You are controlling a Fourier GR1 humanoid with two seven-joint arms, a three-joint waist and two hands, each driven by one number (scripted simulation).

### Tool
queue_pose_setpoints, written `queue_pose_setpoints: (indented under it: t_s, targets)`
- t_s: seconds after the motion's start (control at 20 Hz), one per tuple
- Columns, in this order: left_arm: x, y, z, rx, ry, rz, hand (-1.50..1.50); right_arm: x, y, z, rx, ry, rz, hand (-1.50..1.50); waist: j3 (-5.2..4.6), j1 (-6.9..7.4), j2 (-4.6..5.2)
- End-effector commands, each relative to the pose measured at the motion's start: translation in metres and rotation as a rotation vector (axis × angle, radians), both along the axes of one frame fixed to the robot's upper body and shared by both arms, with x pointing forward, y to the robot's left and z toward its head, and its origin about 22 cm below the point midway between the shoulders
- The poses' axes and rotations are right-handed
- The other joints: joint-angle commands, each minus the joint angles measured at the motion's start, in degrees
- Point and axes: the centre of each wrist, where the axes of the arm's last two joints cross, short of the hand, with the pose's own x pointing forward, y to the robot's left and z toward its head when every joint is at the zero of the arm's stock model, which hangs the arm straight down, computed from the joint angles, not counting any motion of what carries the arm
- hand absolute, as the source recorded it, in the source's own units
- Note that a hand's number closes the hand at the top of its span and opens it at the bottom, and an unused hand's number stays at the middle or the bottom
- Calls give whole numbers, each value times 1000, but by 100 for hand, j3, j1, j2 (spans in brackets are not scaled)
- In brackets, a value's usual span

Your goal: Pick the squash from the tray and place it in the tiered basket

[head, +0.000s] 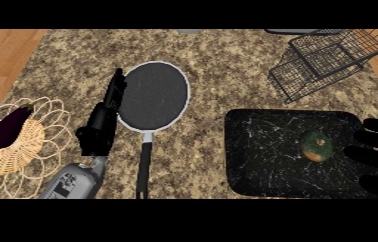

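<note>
Still lying on the black tray (258,151) at lower right: squash (316,145), untouched. Right robot hand (367,151) at the frame's right edge beside it, fingers relaxed and wide, holding nothing, likely poised for the grasp. Left robot hand (103,121) straight-fingered at left, resting. Tiered basket (325,61) waiting at upper right. No readable writing anywhere.

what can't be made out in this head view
Head view only:
- Right hand: cut off by the right edge; only dark fingers show beside the squash on the black tray, open and spread.
- Tiered basket: cut by the top and right edges.
- Dark item in the wicker basket: cut by the left edge, but recognizable as an eggplant.
- Left hand: seen edge-on beside the frying pan.
</note>
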Motion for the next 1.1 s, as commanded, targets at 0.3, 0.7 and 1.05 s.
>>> queue_pose_setpoints:
  t_s: [0.3,0.7,1.05]
  targets:
    - [2,3,4,-3,-3,6,0,21,-11,-24,-39,11,38,-150,-12,39,12]
    - [3,-6,-1,8,7,-11,0,47,-42,-85,-109,62,44,-150,-27,7,17]
    - [5,2,4,-3,16,-9,0,66,-92,-157,-121,52,144,-150,-57,68,-15]
